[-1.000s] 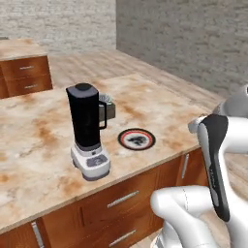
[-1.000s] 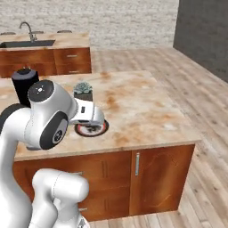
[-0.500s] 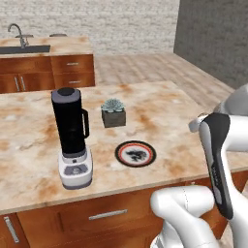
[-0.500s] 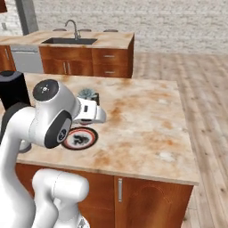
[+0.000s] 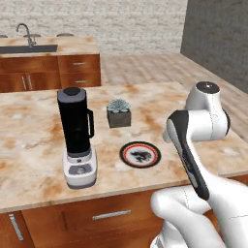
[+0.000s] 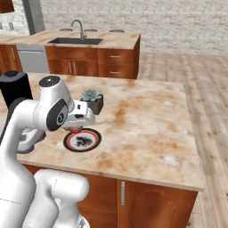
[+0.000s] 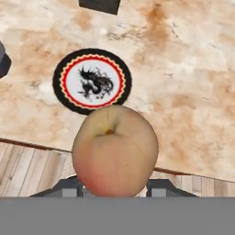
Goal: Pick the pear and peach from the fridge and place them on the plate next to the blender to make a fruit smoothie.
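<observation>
The jaws are clamped on the peach [image 7: 115, 150], one finger on each flank, so the fruit sits between the fingertips and fills the lower centre of the hand view. The gripper [image 7: 114, 186] holds it this way for transport: the fruit is carried above and short of the tabletop [image 5: 160, 104] edge, with wooden floor visible below it. The peach is nearly round and has no marked long axis; its stem dimple and seam face the hand camera, turned slightly toward the plate [image 7: 92, 81].

The plate lies flat on the marble tabletop just ahead of the peach, its pale centre empty, ready to receive fruit. The pear is not on it. In the left base view the plate [image 5: 140, 154] sits near the front edge, between the blender [image 5: 76, 138] and the arm. The blender stands upright to the plate's left. A small potted succulent [image 5: 118, 112] stands behind the plate, apart from it.
</observation>
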